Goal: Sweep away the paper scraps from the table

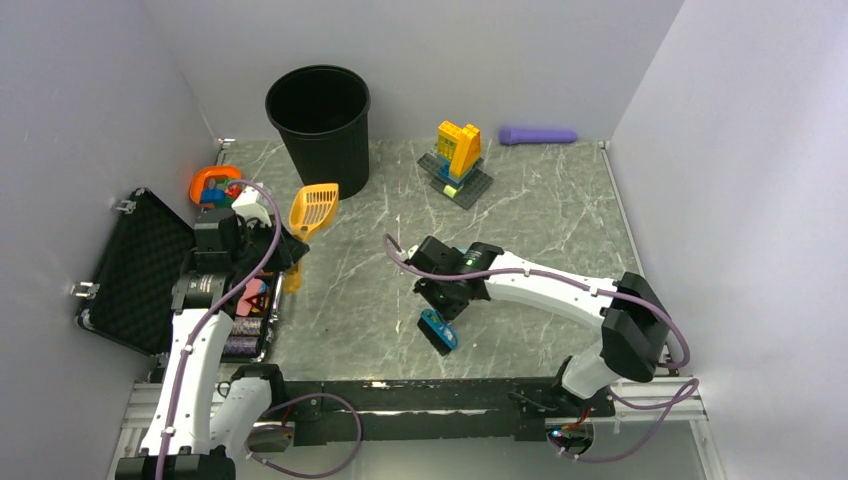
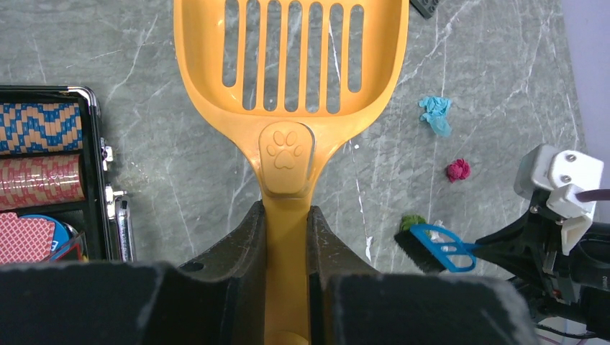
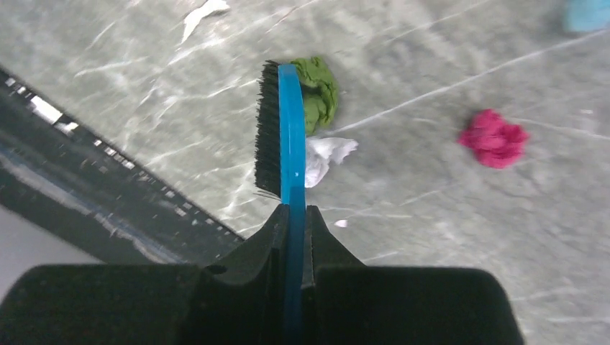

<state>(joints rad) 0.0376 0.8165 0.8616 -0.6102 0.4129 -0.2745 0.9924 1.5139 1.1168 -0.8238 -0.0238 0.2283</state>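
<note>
My left gripper (image 2: 286,223) is shut on the handle of the orange slotted scoop (image 2: 288,65), held over the left of the table (image 1: 540,220). My right gripper (image 3: 291,215) is shut on a blue brush (image 3: 284,129) with black bristles, low near the table's front edge. A green scrap (image 3: 316,90) and a white scrap (image 3: 325,154) lie against the brush's back side. A magenta scrap (image 3: 495,138) and a teal scrap (image 3: 586,14) lie farther off. The left wrist view shows the teal (image 2: 436,113), magenta (image 2: 457,170) and green (image 2: 411,221) scraps right of the scoop. The right arm hides the magenta one in the top view.
A black bin (image 1: 320,125) stands at the back left. A yellow-and-blue toy brick build (image 1: 457,158) and a purple cylinder (image 1: 538,135) sit at the back. An open black foam-lined case (image 1: 140,270) lies at the left edge. A black rail (image 3: 86,165) borders the front.
</note>
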